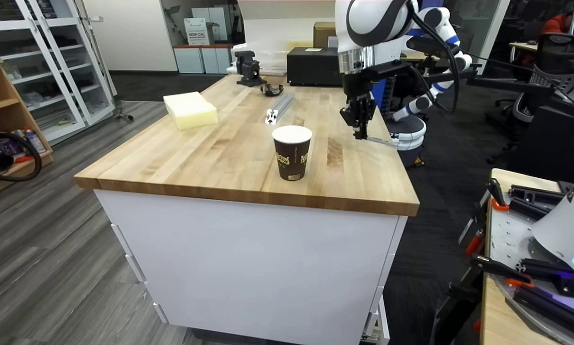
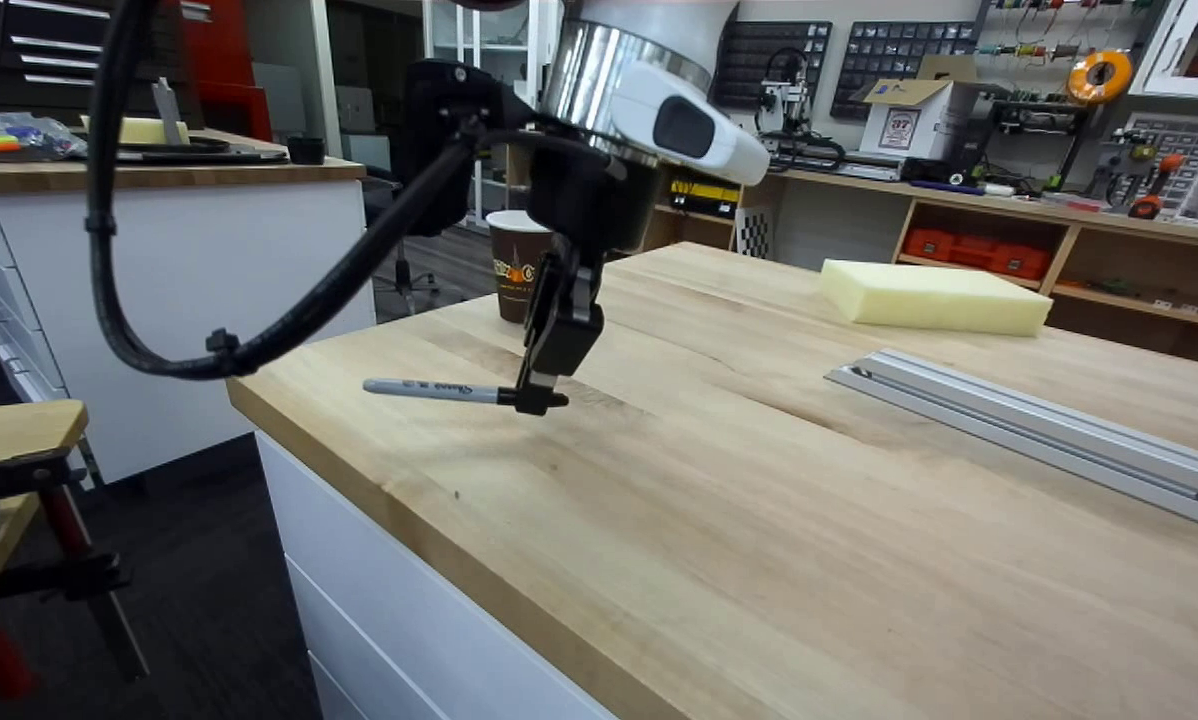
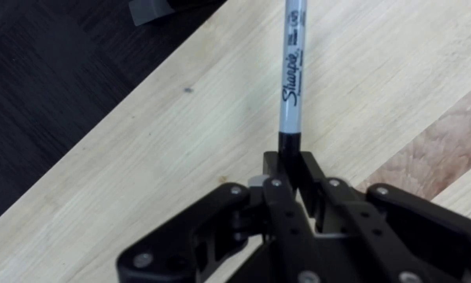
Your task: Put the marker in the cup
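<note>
The marker is a slim grey Sharpie with a black cap; its grey body shows in the wrist view (image 3: 291, 78) and in both exterior views (image 1: 382, 141) (image 2: 434, 390). My gripper (image 3: 289, 161) is shut on the black cap end. The marker lies about level, its grey end sticking out sideways toward the table's edge, apparently a little above the wood. The fingertips (image 2: 539, 398) point down. The dark brown cup (image 1: 292, 158) with its white rim stands upright near the table's end, apart from the gripper. In an exterior view the cup (image 2: 516, 262) is partly behind the gripper.
A wooden tabletop (image 1: 210, 163) holds a pale yellow foam block (image 1: 191, 111) and a silver aluminium rail (image 1: 280, 108). A black vise-like item (image 1: 249, 69) and a black box (image 1: 314, 67) stand at the back. The table edge is close to the marker's grey end.
</note>
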### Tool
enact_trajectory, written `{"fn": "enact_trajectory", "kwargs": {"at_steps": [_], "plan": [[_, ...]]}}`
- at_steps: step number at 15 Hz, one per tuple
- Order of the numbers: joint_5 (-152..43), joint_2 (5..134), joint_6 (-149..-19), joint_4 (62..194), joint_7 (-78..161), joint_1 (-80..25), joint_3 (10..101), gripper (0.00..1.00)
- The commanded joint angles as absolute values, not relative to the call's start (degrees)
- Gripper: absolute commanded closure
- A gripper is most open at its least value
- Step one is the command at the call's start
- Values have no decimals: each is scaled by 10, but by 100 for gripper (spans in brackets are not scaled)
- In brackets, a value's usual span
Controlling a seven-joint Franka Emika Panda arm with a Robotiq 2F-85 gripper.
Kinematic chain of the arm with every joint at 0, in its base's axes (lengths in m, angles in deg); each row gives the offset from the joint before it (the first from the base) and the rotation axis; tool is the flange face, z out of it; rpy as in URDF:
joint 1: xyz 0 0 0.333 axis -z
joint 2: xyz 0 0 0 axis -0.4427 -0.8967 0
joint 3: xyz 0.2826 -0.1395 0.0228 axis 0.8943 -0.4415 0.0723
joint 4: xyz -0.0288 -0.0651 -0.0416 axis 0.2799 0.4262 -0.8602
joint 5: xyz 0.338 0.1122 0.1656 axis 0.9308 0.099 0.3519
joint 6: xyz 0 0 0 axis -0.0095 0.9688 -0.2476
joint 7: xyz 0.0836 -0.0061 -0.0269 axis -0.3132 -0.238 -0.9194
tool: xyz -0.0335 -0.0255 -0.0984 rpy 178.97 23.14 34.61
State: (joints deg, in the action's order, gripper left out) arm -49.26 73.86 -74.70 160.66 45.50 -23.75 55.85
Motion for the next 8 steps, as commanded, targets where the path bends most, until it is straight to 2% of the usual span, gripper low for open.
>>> {"fn": "enact_trajectory", "kwargs": {"at_steps": [1, 8], "plan": [[-520, 796, -700, 1612, 474, -261, 571, 94], [-551, 847, -710, 1592, 469, -311, 630, 94]]}}
